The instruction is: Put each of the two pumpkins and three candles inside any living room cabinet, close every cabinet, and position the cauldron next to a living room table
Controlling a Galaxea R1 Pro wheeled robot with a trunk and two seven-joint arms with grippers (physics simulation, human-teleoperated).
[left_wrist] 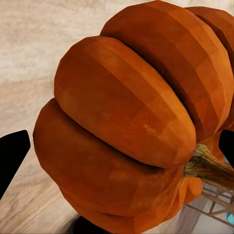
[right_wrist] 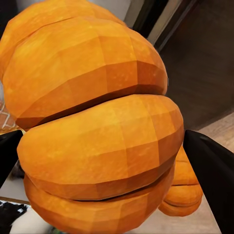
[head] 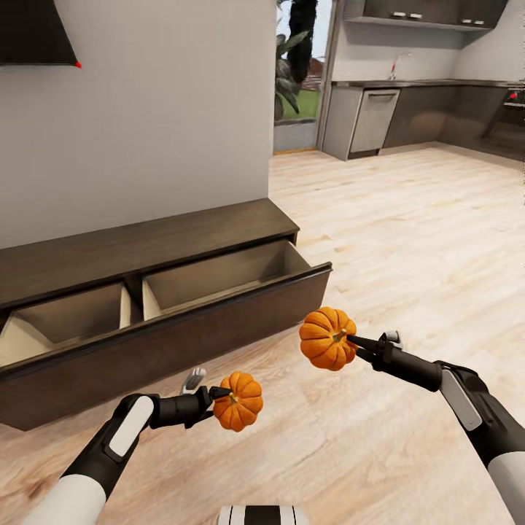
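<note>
Cabinet (head: 146,248) is seen at eight o'clock in the head view, along the wall, with its long drawer (head: 175,321) pulled out; two light compartments are visible inside it, and nothing can be made out in them. A wooden floor (head: 408,240) runs back to a kitchen (head: 430,109) at one o'clock.

One pumpkin (head: 328,338) is pinched by the right gripper (head: 351,340) at five o'clock, above the floor just off the drawer's right end. A second pumpkin (head: 238,401) is pinched by the left gripper (head: 217,394) at six o'clock, also over the floor, in front of the drawer and apart from it. In the wrist views each pumpkin (left_wrist: 126,126) (right_wrist: 97,131) is seen close up with dark fingers at either side, pressed against it.

By these pictures the task is judged to be at an early stage: both pumpkins have been picked up but neither has been put in the drawer. Three candles would remain to be stowed, the cabinet to be shut, and the cauldron to be set beside the table.
</note>
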